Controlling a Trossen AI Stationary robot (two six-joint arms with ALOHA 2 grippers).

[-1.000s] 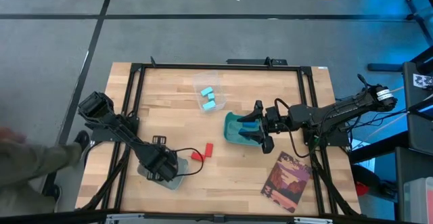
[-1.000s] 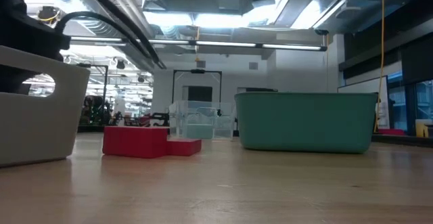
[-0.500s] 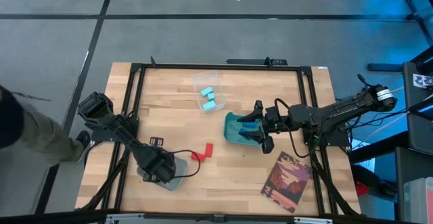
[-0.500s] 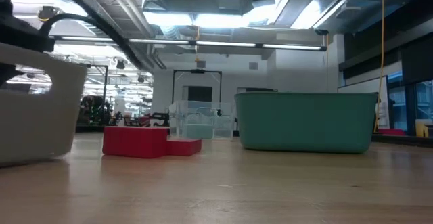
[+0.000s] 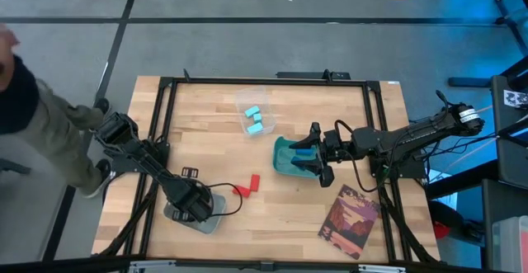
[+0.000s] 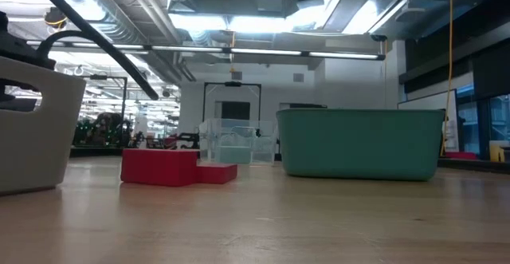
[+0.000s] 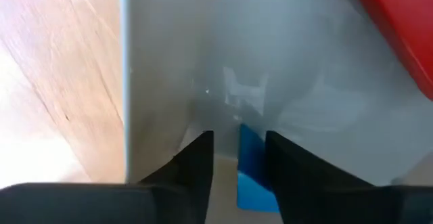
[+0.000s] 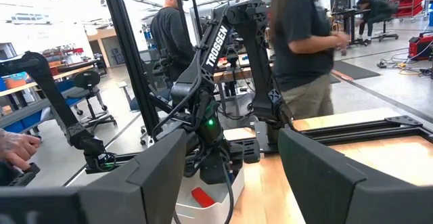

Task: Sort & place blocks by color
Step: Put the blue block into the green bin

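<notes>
On the table (image 5: pixel 330 108) I see the teal bin (image 5: pixel 285 157) near centre, the grey tray (image 5: pixel 206 218) at seven o'clock. My left gripper (image 7: pixel 238 158) is down inside that tray, fingers apart astride a darker blue block (image 7: pixel 252 163). My right gripper (image 5: pixel 309 162) hangs over the bin, fingers apart, empty. Two red blocks (image 5: pixel 246 185) lie between the trays; cyan blocks (image 5: pixel 253 118) sit at twelve.

place: robotics lab | cues: exposed ceiling ducts (image 6: pixel 159 9), workbenches (image 8: pixel 27 88), office chairs (image 8: pixel 91 92)
</notes>
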